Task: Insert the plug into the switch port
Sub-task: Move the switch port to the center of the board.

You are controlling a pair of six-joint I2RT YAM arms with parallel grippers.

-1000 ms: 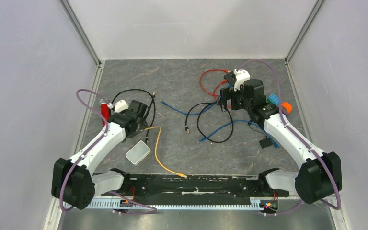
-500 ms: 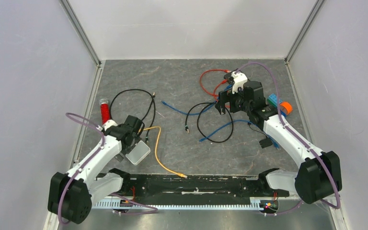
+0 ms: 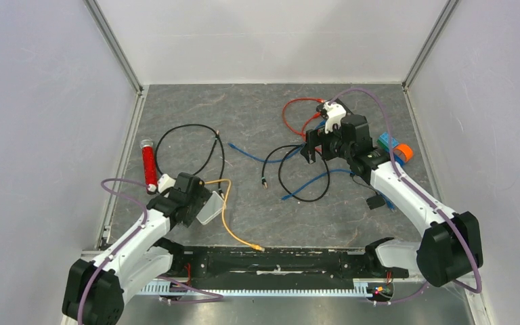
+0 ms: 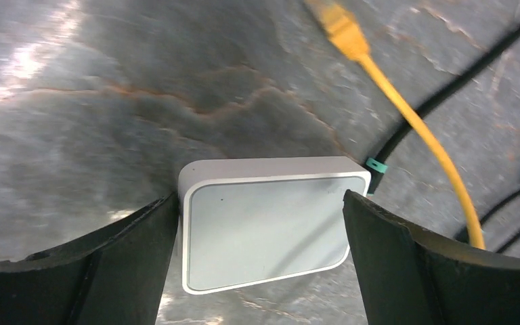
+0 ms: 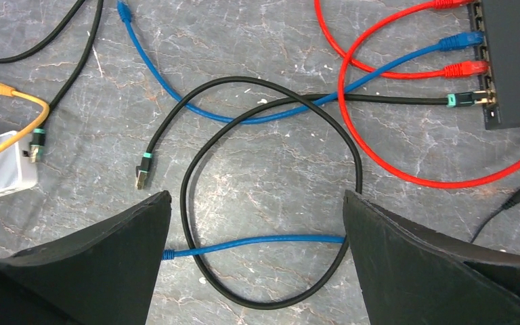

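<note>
White switch (image 4: 271,230): probably light, smooth-cased, apt to skid on the counter (image 4: 108,101), best pinched across its sides; left claw (image 4: 258,203) wide astride it, right claw (image 5: 256,196) wide, empty.

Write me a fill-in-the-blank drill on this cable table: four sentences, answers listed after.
1. The left hand straddles a small ___ box.
2. In the black switch, a ___ plug sits between two red plugs.
3. The loose teal-booted plug ends a ___ cable.
4. The right hand, like the left, holds nothing and stands ___.

Answers: white; blue; black; open
</note>
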